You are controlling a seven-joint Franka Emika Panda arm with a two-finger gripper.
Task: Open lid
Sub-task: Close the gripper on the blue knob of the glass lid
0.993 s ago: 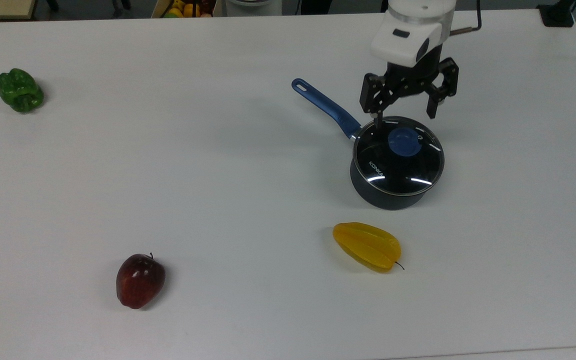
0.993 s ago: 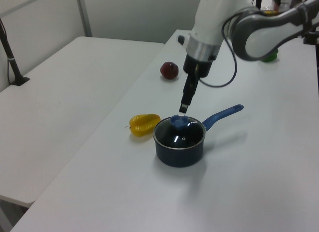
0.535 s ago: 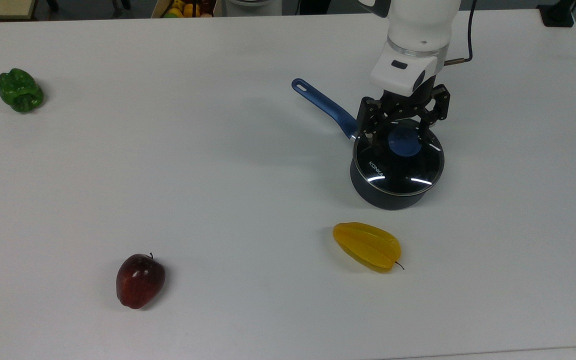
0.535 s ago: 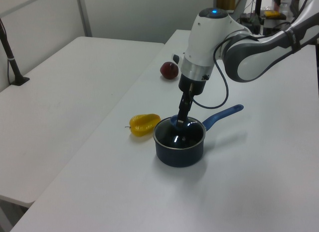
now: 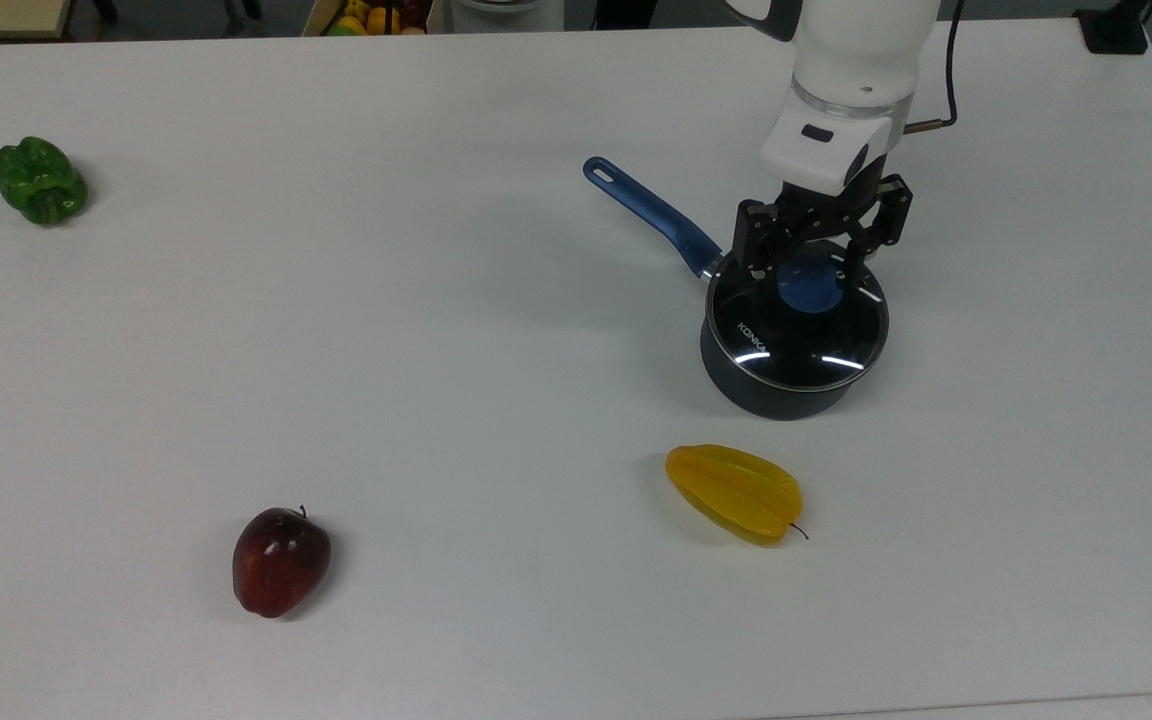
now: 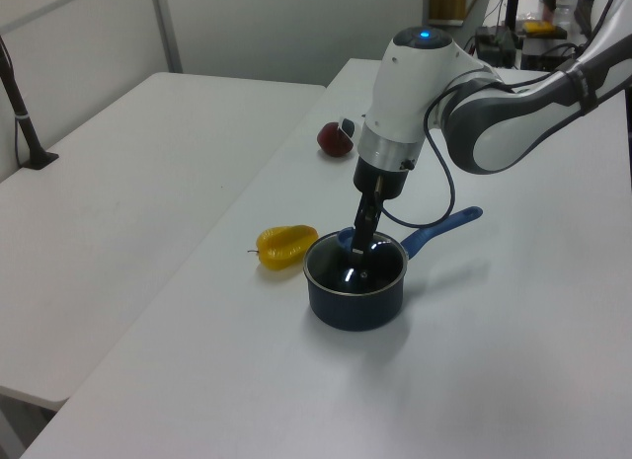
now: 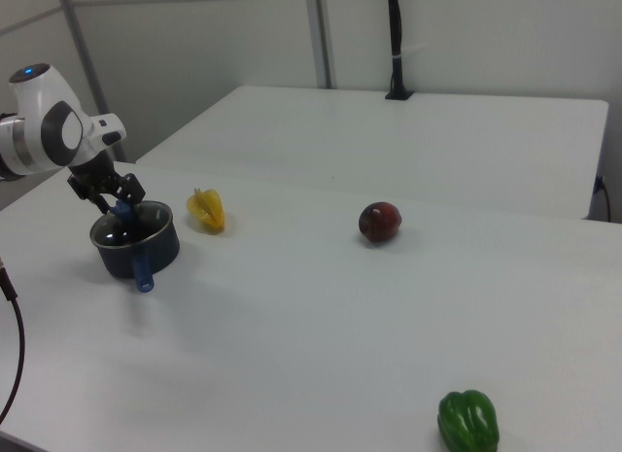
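Lid (image 5: 796, 325) seated flat on saucepan (image 5: 771, 385), near table's (image 5: 436, 300) far edge in top view. Gripper (image 5: 809, 272) low over blue knob (image 5: 810, 285), fingers spread either side — not yet clenched, holding nothing. Straddling knob likely sets up pinch, then straight lift.

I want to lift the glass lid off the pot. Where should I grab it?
Grab the blue knob in the middle of the lid, coming straight down from above. The lid is flat and its rim sits snug on the saucepan, so the raised knob is likely the only easy hold.
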